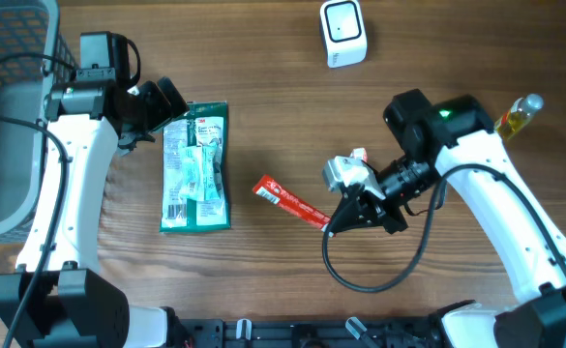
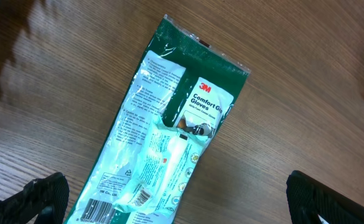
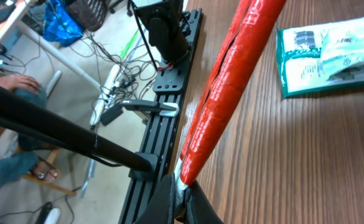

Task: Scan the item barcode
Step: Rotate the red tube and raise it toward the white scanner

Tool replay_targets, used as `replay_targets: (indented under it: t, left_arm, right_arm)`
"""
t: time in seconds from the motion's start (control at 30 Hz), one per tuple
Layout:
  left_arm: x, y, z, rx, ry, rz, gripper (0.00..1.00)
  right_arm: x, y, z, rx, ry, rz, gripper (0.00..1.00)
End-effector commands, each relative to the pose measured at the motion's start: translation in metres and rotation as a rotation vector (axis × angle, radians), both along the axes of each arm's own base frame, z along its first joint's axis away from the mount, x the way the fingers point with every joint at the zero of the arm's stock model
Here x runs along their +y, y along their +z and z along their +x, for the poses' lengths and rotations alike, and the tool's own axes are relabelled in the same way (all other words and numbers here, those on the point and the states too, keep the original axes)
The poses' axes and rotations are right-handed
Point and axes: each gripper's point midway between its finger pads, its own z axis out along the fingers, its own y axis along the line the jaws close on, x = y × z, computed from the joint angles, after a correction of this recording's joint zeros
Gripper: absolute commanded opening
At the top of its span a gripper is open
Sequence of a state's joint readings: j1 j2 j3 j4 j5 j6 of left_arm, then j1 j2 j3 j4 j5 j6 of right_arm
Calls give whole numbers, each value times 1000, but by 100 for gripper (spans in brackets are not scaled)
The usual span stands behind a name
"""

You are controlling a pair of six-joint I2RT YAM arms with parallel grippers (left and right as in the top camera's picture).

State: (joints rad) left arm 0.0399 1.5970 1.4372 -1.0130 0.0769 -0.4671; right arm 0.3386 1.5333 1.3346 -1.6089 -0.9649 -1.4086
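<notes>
A long red stick packet (image 1: 290, 201) hangs tilted above the table's middle, its silver end pinched in my right gripper (image 1: 336, 224). In the right wrist view the red packet (image 3: 231, 87) runs up and away from the right gripper (image 3: 182, 194), which is shut on it. A green 3M gloves package (image 1: 195, 166) lies flat on the left. My left gripper (image 1: 164, 114) hovers open at its upper left edge. The left wrist view shows the gloves package (image 2: 169, 124) with a barcode (image 2: 99, 210) between the wide-apart fingers of the left gripper (image 2: 182, 202).
A white barcode scanner (image 1: 342, 34) stands at the far middle of the table. At the far left sits a grey basket (image 1: 2, 116). A small yellow bottle (image 1: 518, 114) lies at the right edge, behind the right arm.
</notes>
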Motion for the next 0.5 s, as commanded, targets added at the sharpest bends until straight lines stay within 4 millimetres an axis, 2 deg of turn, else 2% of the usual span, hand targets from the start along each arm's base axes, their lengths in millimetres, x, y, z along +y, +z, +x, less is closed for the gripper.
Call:
replay_targets:
  t: [0.0,0.33,0.4,0.47]
  left_arm:
    - [1,1,1,-5,-13,7,100]
    - [1,1,1,-5,-13,6,100]
    - [1,1,1,-5,-13,7,100]
    - [1,1,1,-5,-13,7,100]
  right_arm:
    - [3,11,-3,-19,-6,43,4]
    - [4,10,0,44,-63,8,4]
    - [8,8,13,66,-135,-10,4]
    - [10,-9,54,146,-399,-162,4]
